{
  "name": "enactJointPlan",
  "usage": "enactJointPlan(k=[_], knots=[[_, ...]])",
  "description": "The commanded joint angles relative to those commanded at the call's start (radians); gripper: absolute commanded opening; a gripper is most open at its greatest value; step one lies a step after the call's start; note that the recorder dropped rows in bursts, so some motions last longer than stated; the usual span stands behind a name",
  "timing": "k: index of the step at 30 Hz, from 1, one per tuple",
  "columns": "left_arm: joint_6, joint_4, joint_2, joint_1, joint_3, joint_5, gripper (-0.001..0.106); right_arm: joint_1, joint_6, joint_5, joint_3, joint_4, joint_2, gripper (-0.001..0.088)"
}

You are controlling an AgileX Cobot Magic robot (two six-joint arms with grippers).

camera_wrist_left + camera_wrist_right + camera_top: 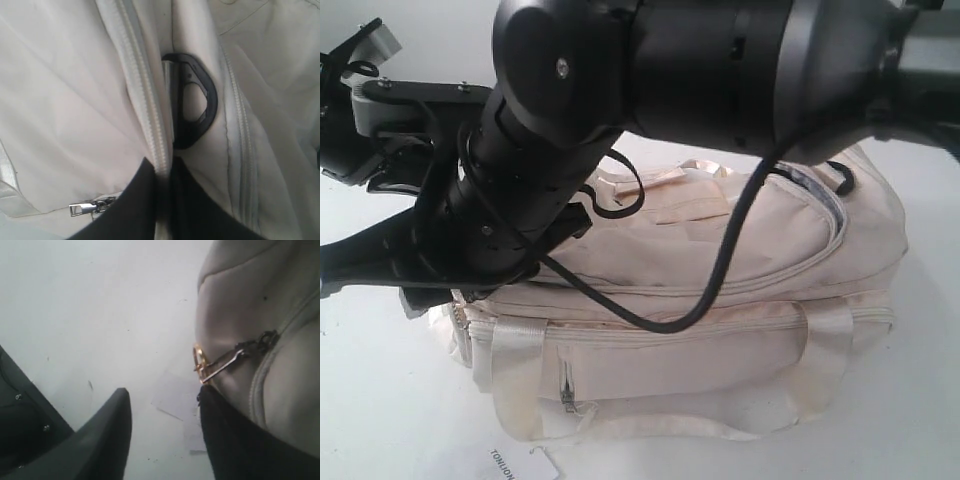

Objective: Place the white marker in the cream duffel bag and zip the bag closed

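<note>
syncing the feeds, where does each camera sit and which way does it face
Exterior: close by the arms, looking down on the cream duffel bag on the white table; black arm links fill the top.
Left wrist: on the left arm, close on the bag's zip and black strap ring; left gripper pinches the zip.
Right wrist: on the right arm, facing past the open right gripper to the gold keyring.
Shared: the bag in all three; the table in exterior and right wrist.
</note>
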Motion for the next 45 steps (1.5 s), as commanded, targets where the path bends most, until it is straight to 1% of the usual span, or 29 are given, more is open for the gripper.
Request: enactJointPlan(k=[6,13,15,16,17,19,20,23,33,37,40,45], knots=[[0.000,0.000,0.000,0.000,0.000,0.000,0.000,0.000,0.040,-0.019,0.000,-0.017,0.031,0.0451],[0.000,0.000,0.000,0.000,0.000,0.000,0.000,0.000,0.044,-0.050,0.000,-0.024,0.068,0.0450],[0.000,0.000,0.000,0.000,0.000,-0.002,0.000,0.000,0.044,-0.056,0.000,-0.022,0.070,0.0435],[0.000,0.000,0.000,0.000,0.000,-0.002,0.000,0.000,0.044,-0.058,0.000,-0.022,0.070,0.0405],[0.000,0.000,0.000,0.000,0.000,-0.002,0.000,0.000,0.044,-0.058,0.000,-0.022,0.070,0.0356],[0.000,0.000,0.000,0.000,0.000,-0.002,0.000,0.000,0.044,-0.058,0.000,-0.022,0.070,0.0240],[0.000,0.002,0.000,0.000,0.000,-0.002,0.000,0.000,0.044,-0.058,0.000,-0.022,0.070,0.0158],[0.000,0.006,0.000,0.000,0.000,-0.002,0.000,0.000,0.040,-0.056,0.000,-0.022,0.070,-0.0002],[0.001,0.014,0.000,0.000,0.000,-0.006,0.000,0.000,0.013,-0.006,0.000,-0.034,0.007,0.0000],[0.004,0.016,0.000,0.000,0.000,-0.006,0.000,0.000,0.005,0.037,0.000,-0.044,-0.026,0.0000],[0.004,0.016,0.000,0.000,0.000,-0.006,0.000,0.000,-0.030,0.078,0.000,-0.044,-0.047,0.0000],[0.004,0.016,0.000,0.000,0.000,-0.006,0.000,0.000,-0.078,0.174,0.000,-0.044,-0.055,0.0000]])
